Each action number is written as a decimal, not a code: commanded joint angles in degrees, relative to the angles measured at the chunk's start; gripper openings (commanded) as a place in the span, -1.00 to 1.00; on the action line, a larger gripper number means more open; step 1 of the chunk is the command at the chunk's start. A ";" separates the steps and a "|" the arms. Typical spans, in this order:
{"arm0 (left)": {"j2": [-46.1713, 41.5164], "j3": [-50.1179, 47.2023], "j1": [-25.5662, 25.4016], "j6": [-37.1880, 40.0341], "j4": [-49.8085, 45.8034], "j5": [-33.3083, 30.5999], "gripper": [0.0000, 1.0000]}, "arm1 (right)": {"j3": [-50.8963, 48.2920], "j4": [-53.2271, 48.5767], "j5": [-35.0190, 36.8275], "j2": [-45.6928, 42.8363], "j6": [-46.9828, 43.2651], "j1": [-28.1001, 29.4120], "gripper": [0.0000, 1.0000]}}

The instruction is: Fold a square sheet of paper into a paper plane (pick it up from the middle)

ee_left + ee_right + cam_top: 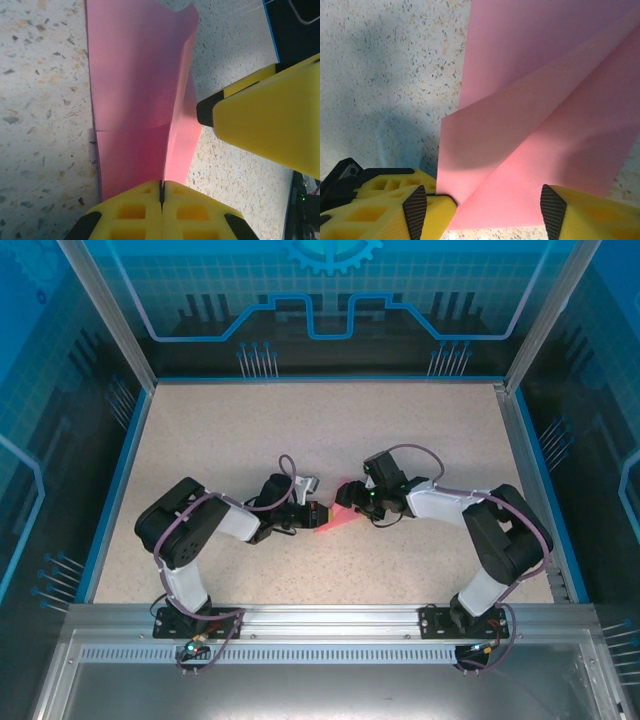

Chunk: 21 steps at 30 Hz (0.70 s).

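Pink sheet of paper (333, 521) is mid-frame on the speckled table (300, 430), partly folded, right between both arms. Left gripper (161, 197) has its jaws pinched shut on one edge. Right gripper (482, 205) has its jaws wide open, straddling the opposite end.

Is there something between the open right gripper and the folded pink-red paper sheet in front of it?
Nothing visible stands in the way. The thin pink-red paper sheet lies directly between the open fingers of the right gripper, over the speckled table. The left gripper is shut on the sheet's other end.
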 commanded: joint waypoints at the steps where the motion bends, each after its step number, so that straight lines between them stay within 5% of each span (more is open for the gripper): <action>1: 0.55 -0.31 0.77 -2.31 1.86 1.07 -0.89 | 0.83 1.10 -0.65 1.55 2.24 -0.16 0.20; 21: 1.37 -1.47 1.03 -7.72 4.57 1.58 -0.87 | 4.44 -1.56 1.61 4.01 5.28 -0.11 -0.04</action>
